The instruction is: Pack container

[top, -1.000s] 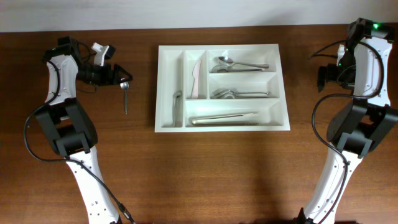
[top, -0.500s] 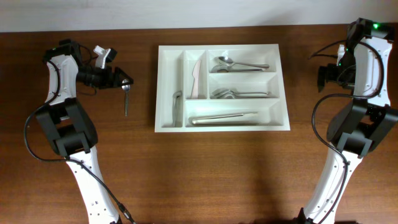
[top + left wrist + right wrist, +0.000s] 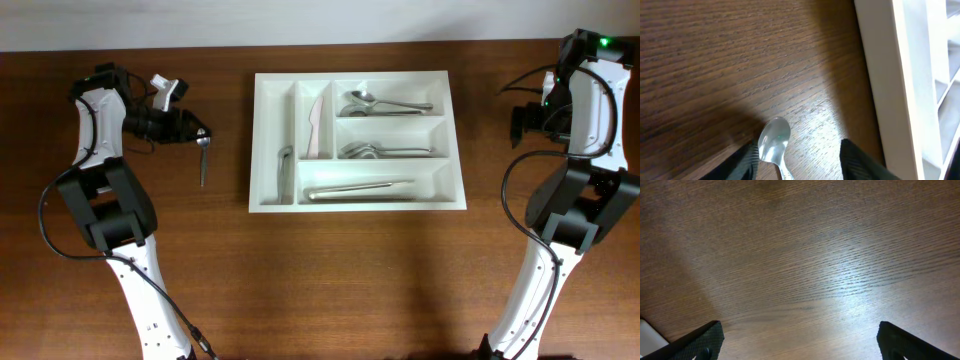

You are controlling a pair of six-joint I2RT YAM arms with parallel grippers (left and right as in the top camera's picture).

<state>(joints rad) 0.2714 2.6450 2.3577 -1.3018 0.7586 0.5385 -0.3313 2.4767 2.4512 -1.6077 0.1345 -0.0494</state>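
**Item: container**. A white rectangular tray lying flat at the middle of the table. Its long axis runs left to right in the overhead view. The two narrow slots are at the end nearer the left arm, and their lengths run across the tray. The three long compartments are stacked at the other end. In the left wrist view, its white rim fills the right side.

**Contents:**
- Outermost narrow slot: a small metal piece, type unclear.
- Second narrow slot: a white knife.
- Far long compartment: metal spoons.
- Middle long compartment: more metal cutlery.
- Near long compartment: one long metal piece.

**Loose item: spoon**. It lies on the table beside the container and apart from it, with its handle parallel to the tray's short side. The bowl is at the far end, under the left gripper.

**Left gripper**. The jaws are spread with nothing pinched. The spoon's bowl sits between the fingers, close against one. Whether they touch cannot be told.

**Right gripper**. The jaws are spread wide over bare wood, well away from the container, and hold nothing.
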